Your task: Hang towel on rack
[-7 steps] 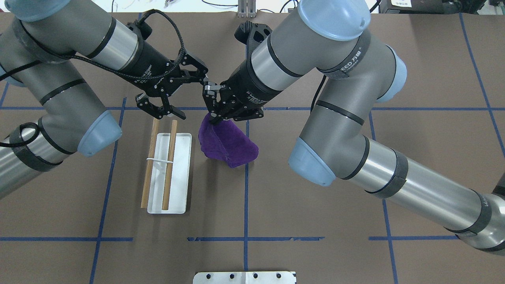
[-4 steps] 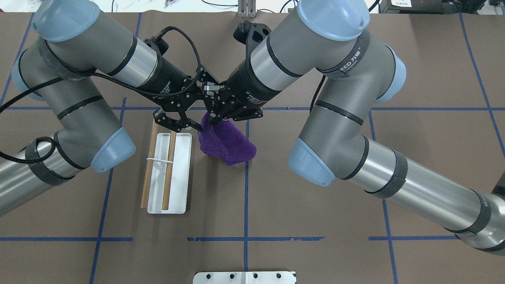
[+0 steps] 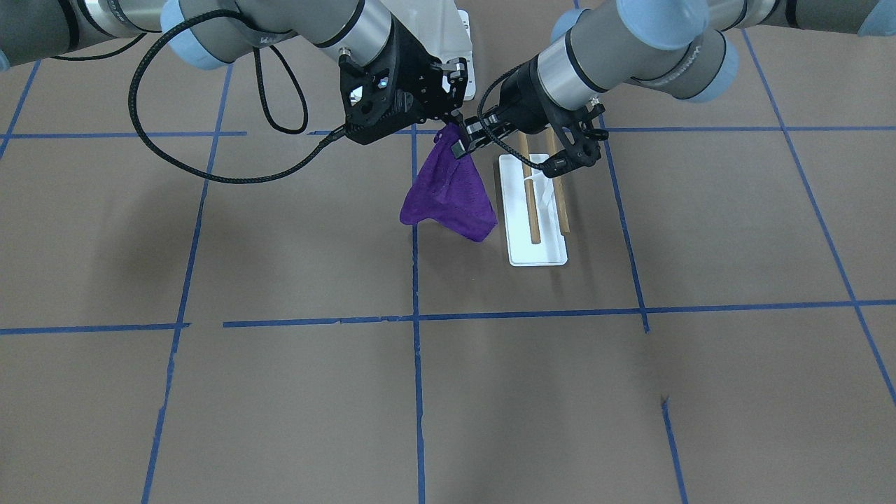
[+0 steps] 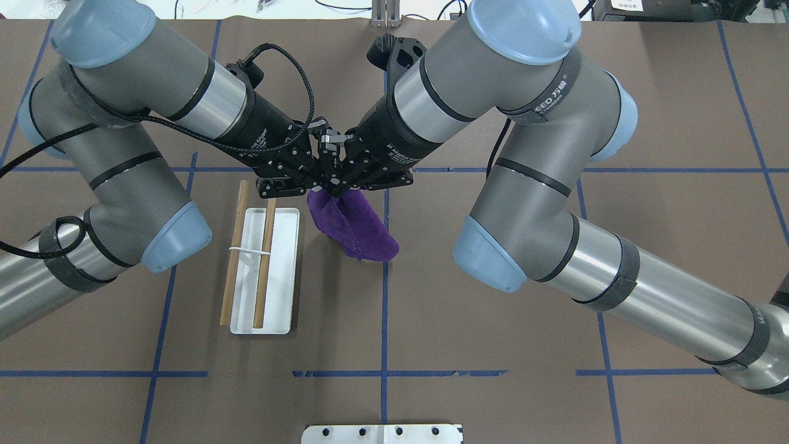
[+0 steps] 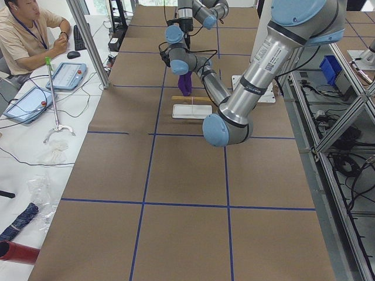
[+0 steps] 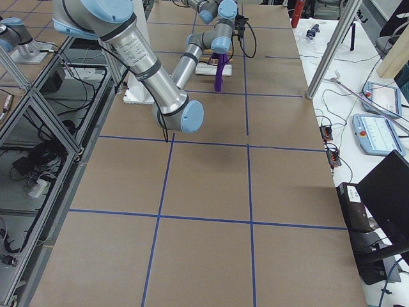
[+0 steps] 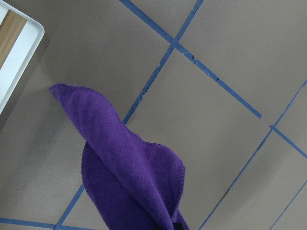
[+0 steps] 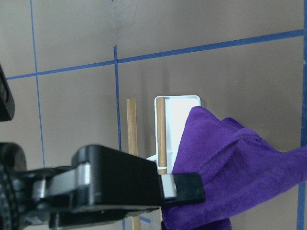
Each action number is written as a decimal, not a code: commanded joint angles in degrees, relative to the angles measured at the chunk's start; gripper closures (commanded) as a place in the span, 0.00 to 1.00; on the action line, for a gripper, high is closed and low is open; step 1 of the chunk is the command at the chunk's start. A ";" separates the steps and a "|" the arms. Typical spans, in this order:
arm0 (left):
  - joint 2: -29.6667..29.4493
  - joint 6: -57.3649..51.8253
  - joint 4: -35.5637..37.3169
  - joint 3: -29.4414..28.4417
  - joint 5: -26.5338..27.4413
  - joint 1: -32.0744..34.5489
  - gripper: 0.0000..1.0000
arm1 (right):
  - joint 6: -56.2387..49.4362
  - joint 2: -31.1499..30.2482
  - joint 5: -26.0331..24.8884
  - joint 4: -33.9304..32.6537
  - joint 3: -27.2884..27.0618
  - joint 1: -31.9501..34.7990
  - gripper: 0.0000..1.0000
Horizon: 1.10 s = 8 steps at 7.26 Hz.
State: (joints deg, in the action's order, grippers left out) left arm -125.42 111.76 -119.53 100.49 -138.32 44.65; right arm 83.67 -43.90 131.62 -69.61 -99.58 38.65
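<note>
The deep purple towel point(image 4: 357, 225) hangs by its top corner from my right gripper point(image 4: 333, 186), which is shut on it; its lower folds hang just above or on the table. It also shows in the front view point(image 3: 448, 192) and both wrist views point(image 7: 129, 177) point(image 8: 230, 163). My left gripper point(image 4: 288, 185) is nearly shut. Both its fingertips point(image 8: 182, 187) are at the towel's top beside my right gripper point(image 3: 444, 129). The rack point(image 4: 280, 271), a white base with two wooden dowels, lies left of the towel.
A white bolted pedestal point(image 4: 382, 433) sits at the table's near edge by the robot. Blue tape lines grid the brown table. An operator point(image 5: 26, 35) sits beyond the table's far corner in the left side view.
My left gripper has moved right, from above the rack's far end to the towel's top corner, and has nearly closed. The right gripper still holds the towel, which has drawn in slightly.
</note>
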 commanded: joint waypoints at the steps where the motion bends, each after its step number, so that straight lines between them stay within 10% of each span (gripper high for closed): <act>1: 0.09 0.04 0.00 -0.03 -0.02 0.00 1.00 | 0.00 -0.23 -0.04 0.00 -0.43 0.03 1.00; 2: 0.09 0.04 0.00 0.05 -0.02 0.00 1.00 | 0.00 -0.23 -0.05 0.00 -0.52 0.03 0.68; 3: 0.18 0.04 0.00 0.05 -0.02 0.00 1.00 | 0.00 -0.40 -0.31 0.09 -0.61 0.03 0.01; 8: 6.13 -2.76 -0.61 5.66 -0.10 0.35 1.00 | -0.09 -15.21 1.88 0.18 -15.08 3.17 0.00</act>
State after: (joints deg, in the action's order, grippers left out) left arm -122.13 110.68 -119.76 103.80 -138.40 44.93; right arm 83.65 -54.10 132.62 -69.44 -110.22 40.19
